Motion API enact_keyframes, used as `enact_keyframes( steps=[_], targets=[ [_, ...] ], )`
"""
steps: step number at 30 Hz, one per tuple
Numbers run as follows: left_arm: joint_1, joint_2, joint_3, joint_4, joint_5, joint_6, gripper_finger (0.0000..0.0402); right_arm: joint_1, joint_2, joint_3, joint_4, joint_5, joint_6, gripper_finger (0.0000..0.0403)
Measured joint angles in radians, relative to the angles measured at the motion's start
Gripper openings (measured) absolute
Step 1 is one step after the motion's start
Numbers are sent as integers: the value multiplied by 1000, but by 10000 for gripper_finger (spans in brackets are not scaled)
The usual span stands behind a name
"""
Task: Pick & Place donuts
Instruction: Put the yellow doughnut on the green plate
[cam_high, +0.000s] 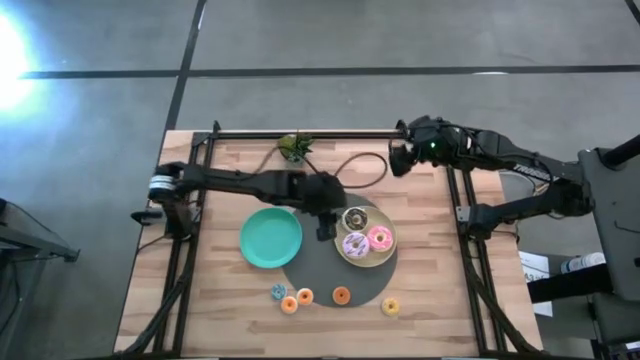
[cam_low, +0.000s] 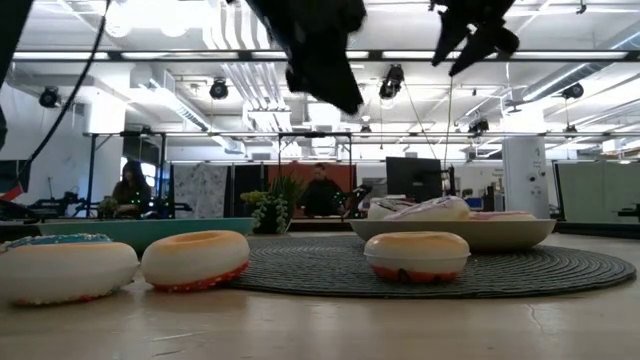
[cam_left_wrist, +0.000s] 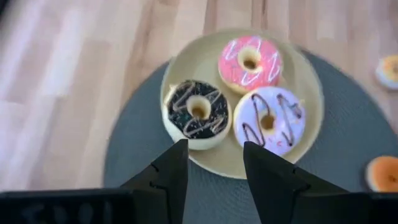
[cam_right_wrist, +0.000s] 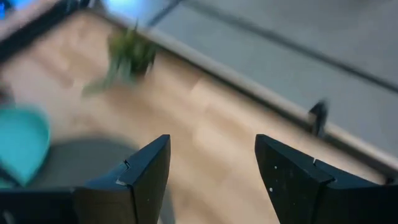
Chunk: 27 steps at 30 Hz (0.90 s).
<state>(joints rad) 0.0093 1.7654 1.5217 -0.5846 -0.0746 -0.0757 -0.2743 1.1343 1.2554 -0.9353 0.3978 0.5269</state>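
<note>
Pale-yellow round plate (cam_high: 366, 259): on the dark grey round woven mat (cam_high: 320, 285), right of the teal round plate (cam_high: 270, 238).
Three larger iced ring donuts (cam_left_wrist: 235, 99): on the pale-yellow plate, touching.
Small iced ring donuts (cam_high: 304, 296): in a row along the mat's near edge.
Little green plant (cam_high: 294, 146): at the table's far edge.

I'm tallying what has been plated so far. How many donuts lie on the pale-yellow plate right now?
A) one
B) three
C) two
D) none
B: the left wrist view shows three donuts side by side on the pale-yellow plate: the pink donut, the lilac donut and the brown-iced donut, with the left gripper part open well above the table.
</note>
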Motion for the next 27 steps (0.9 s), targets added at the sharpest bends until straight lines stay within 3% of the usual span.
enact_keyframes(
  steps=[7, 13, 20, 27],
  targets=[
    [0, -239, -174, -18, -45, -101, 129, 151, 2, -51, -250, -118, 195, 226],
    [0, -471, -415, 16, -85, -259, 129, 333, 10, -157, -213, -355, 408, 226],
    [-10, -694, -614, 116, -83, -415, 129, 586, 48, -263, -73, -411, 705, 226],
    [-16, -817, -690, 129, -81, -467, 129, 753, 213, -288, 104, -463, 810, 226]
  ],
)
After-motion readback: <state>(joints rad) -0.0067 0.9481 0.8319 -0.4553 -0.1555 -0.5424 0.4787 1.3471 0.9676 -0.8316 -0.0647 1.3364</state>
